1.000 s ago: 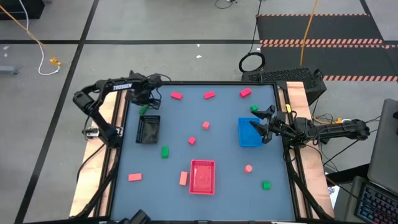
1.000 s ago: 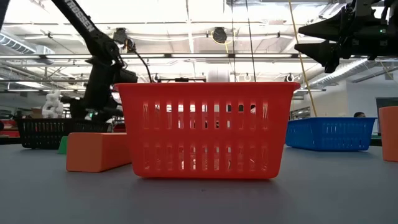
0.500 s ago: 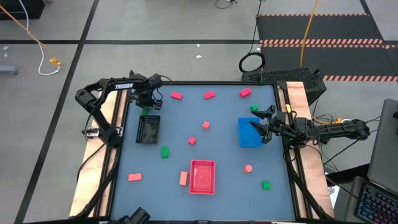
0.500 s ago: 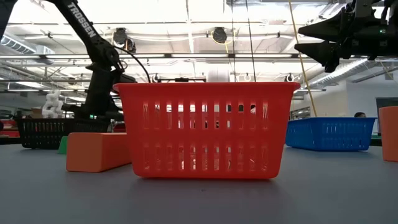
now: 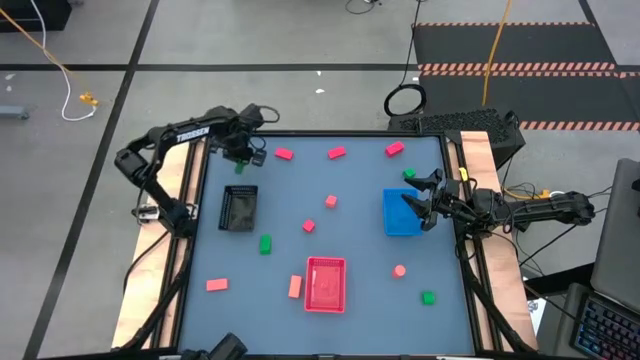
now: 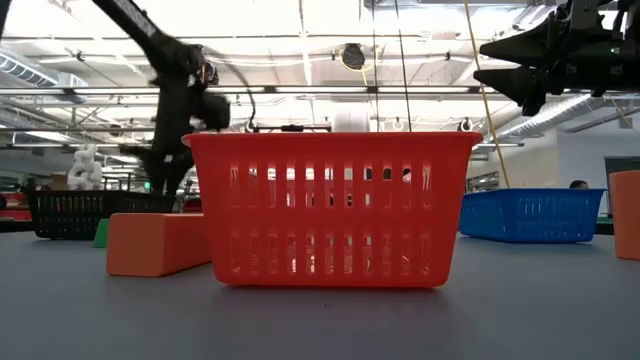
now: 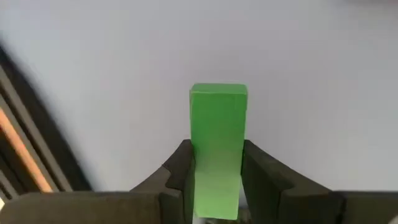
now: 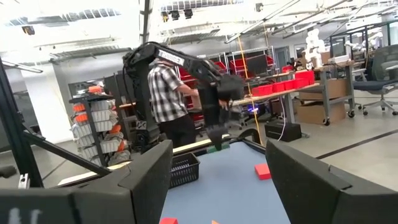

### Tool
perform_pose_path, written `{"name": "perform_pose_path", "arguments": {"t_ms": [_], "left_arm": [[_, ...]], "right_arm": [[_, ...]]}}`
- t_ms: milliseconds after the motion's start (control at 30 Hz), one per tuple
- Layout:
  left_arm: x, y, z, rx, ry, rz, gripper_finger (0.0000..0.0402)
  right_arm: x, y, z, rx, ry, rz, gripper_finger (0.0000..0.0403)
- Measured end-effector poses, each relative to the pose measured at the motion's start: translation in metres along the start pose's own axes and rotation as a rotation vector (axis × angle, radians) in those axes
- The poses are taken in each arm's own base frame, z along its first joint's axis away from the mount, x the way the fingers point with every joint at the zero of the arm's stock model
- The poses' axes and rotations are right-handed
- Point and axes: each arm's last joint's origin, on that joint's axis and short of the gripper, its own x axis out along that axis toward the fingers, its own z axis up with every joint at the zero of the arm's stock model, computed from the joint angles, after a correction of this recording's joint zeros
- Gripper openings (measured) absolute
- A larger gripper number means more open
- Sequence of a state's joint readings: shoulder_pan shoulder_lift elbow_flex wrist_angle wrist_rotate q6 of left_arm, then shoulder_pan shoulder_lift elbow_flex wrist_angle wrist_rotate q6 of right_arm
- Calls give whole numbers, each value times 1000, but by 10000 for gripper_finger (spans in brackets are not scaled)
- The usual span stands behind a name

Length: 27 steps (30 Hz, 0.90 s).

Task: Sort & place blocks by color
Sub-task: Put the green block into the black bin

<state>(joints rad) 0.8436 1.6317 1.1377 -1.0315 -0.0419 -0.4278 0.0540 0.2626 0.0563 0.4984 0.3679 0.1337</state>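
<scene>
Since a second earlier the left gripper [image 5: 240, 160] had swung up toward the table's [image 5: 350, 235] far-left corner, beyond the black tray [image 5: 238, 207], its fingers [image 7: 261, 180] clamped on an upright green block [image 7: 217, 146]. The right gripper [image 5: 418, 200] stayed raised over the blue tray [image 5: 402, 222], jaws spread wide.

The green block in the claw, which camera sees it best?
The left wrist view: the green block fills the middle, pinched between the left claw's fingers. The high view shows only a green speck. The right wrist view shows it far off. The low view hides it.
</scene>
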Motion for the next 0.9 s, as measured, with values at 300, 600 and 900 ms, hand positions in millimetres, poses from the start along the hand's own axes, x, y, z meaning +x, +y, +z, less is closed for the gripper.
{"name": "perform_pose_path", "arguments": {"t_ms": [300,600,900], "left_arm": [[-53,-56,-69,197,20,-23,94],[-49,-81,-125,206,19,155,123],[-26,-71,-134,160,110,211,309]], "right_arm": [[0,0,-1,12,9,1,254],[0,0,-2,77,17,4,254],[0,0,-2,74,17,7,254]]}}
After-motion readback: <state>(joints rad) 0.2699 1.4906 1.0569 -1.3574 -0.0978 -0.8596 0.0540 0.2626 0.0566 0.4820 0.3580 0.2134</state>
